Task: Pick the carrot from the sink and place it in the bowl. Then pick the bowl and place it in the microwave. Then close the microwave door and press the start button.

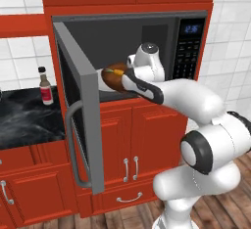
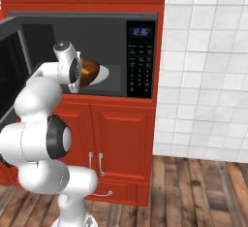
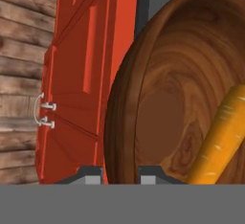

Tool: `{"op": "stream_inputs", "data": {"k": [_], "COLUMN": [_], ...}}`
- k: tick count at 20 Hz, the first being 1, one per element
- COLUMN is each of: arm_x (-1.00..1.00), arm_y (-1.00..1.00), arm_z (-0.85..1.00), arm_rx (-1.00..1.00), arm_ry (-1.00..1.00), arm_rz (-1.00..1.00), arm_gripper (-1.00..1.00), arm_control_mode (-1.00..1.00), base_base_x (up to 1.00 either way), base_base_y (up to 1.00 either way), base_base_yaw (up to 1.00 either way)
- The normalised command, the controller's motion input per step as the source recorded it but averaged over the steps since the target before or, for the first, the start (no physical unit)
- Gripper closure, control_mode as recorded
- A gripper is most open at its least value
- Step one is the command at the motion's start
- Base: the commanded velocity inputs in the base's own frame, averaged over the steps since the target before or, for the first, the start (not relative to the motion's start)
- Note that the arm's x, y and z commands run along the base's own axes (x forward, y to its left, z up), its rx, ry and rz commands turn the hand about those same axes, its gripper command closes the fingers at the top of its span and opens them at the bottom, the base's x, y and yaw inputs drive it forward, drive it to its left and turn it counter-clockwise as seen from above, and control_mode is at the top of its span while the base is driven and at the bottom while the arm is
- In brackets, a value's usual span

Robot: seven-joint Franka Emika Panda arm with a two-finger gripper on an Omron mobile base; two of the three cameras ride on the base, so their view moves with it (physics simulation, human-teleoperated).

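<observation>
Holding brown wood-grained bowl (image 3: 162, 117), orange carrot (image 3: 222, 137) inside

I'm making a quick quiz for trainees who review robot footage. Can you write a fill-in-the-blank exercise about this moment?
1. The carrot lies inside the ____.
2. The tool grips the bowl by its ____.
3. The microwave door stands ____.
4. The bowl is held at the mouth of the ____.

Missing words: bowl; rim; open; microwave
</observation>
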Motion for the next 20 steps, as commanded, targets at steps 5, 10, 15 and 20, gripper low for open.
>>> {"op": "stream_inputs", "data": {"k": [5,10,15,20], "arm_x": [0.82,0.76,0.61,0.01], "arm_y": [0.06,0.08,0.16,0.01], "arm_z": [-0.20,-0.19,-0.19,-0.14], "arm_rx": [0.00,0.00,0.00,0.00], "arm_ry": [0.00,0.00,0.00,0.00], "arm_rz": [0.00,0.00,0.00,0.03], "arm_gripper": [1.00,1.00,1.00,-1.00], "arm_control_mode": [-1.00,-1.00,-1.00,-1.00], "base_base_x": [0.00,0.00,0.00,0.00], "base_base_y": [0.00,0.00,0.00,0.00], "base_base_yaw": [0.00,0.00,0.00,0.00]}}
